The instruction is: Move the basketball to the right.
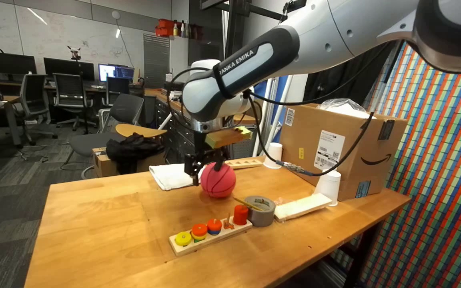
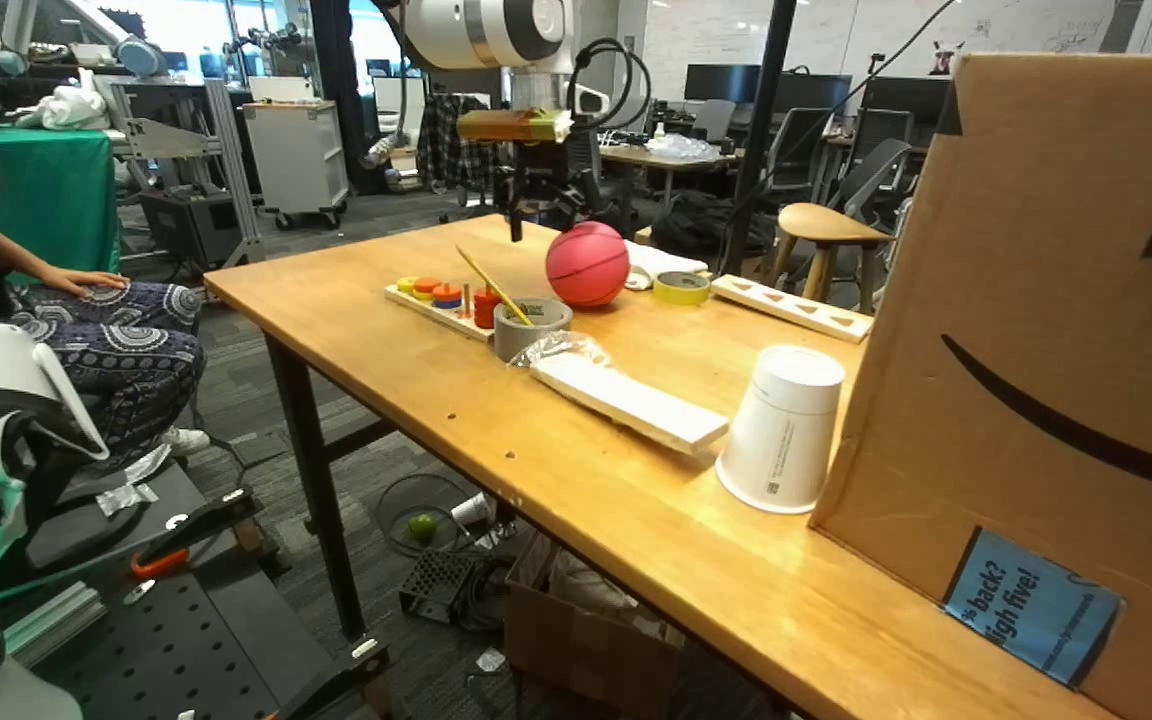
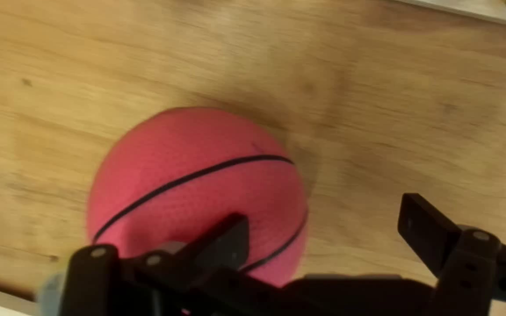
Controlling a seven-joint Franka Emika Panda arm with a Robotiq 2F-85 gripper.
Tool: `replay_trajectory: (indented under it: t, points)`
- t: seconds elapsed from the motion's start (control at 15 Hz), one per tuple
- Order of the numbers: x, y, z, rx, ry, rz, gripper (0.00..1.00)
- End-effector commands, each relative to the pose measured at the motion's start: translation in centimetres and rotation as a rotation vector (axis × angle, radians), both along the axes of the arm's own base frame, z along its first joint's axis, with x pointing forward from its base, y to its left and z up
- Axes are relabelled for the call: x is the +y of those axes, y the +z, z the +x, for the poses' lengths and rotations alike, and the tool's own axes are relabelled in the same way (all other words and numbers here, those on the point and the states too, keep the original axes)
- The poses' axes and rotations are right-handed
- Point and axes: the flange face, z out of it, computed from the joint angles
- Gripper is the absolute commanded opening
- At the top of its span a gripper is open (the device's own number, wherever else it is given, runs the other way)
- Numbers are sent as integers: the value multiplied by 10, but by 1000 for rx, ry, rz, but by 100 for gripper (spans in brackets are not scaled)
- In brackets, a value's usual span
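The basketball is a pink-red ball with black lines, resting on the wooden table. It shows in both exterior views (image 1: 217,185) (image 2: 588,268) and in the wrist view (image 3: 182,197). My gripper (image 3: 324,226) is open, fingers pointing down. In the wrist view one finger overlaps the ball and the other is over bare wood beside it, so the ball is not centred between them. In an exterior view the gripper (image 1: 207,174) is close to the ball's upper part, one finger in front of it. I cannot tell whether that finger touches the ball.
A peg toy with coloured rings (image 1: 214,237), a grey tape roll (image 1: 261,218) bearing a pencil, and a white board (image 1: 302,207) lie near the ball. White cups (image 2: 781,430), a cardboard box (image 1: 294,140), a white cloth (image 1: 170,177) and yellow tape (image 2: 682,289) are also on the table.
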Motion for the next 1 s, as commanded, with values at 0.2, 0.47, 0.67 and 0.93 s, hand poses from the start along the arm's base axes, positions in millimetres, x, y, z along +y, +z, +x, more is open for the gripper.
replay_trajectory:
  t: [0.2,0.47,0.67,0.93]
  points:
    - [-167,52,-38,-58,-287,-213,100]
    - [-171,79,-63,-96,-281,-297,100]
    - [-138,97,-82,-132,-222,-311,100]
    - [-80,108,-100,-148,-131,-283,100]
